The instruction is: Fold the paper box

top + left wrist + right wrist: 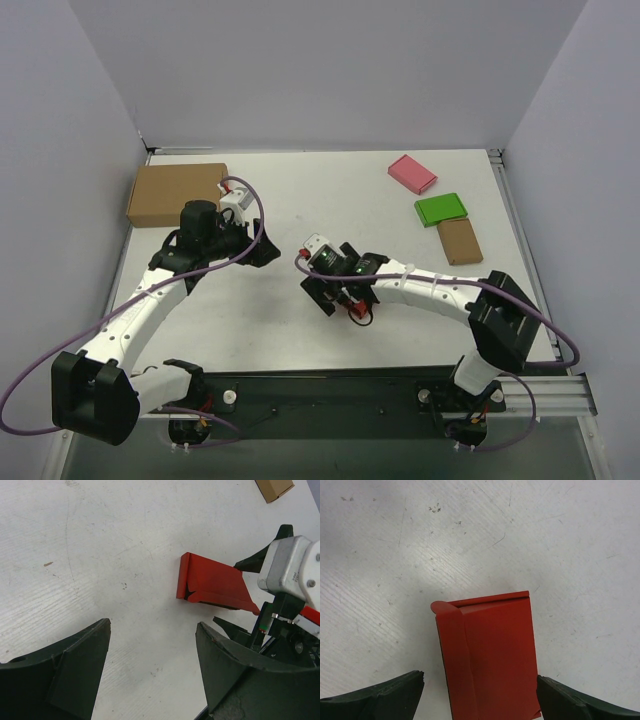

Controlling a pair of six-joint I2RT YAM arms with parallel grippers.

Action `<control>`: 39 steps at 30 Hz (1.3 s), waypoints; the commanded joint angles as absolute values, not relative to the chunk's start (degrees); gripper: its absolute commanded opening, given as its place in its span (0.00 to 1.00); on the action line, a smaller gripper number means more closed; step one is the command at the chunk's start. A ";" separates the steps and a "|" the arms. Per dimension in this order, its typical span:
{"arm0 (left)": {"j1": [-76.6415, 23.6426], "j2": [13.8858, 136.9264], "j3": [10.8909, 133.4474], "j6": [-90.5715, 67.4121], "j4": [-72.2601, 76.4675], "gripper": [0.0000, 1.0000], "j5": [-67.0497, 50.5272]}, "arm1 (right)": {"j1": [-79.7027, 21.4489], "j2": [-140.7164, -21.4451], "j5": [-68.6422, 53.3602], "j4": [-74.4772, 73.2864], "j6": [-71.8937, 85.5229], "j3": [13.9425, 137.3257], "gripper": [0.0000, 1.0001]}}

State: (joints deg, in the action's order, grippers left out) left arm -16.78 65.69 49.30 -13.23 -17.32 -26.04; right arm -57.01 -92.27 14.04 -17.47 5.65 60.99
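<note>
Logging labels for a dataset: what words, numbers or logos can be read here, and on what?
None can be read: the bright red thin cardboard box, large brown carton, pink flat box, green flat box and small brown flat box all show plain faces.

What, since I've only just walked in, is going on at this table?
Two robot arms are partway through folding a red paper box. The box lies flat on the white table with one long flap already turned over. The right gripper is open and straddles one end of the box without clamping it. The left gripper hangs open and empty off to the side, facing the box.
</note>
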 commanded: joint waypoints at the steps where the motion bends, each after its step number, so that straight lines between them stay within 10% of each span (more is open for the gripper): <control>1: -16.61 64.69 49.57 -12.57 -14.59 0.79 -27.69 | -55.38 -91.31 7.75 -19.16 3.96 61.53 1.00; 31: -16.61 64.95 49.48 -12.30 -14.68 0.79 -27.69 | -54.05 -103.71 20.65 -15.47 3.60 58.27 1.00; 39: -16.70 64.69 49.39 -12.30 -14.68 0.78 -27.68 | -56.16 -104.50 25.84 -14.59 4.48 58.10 0.78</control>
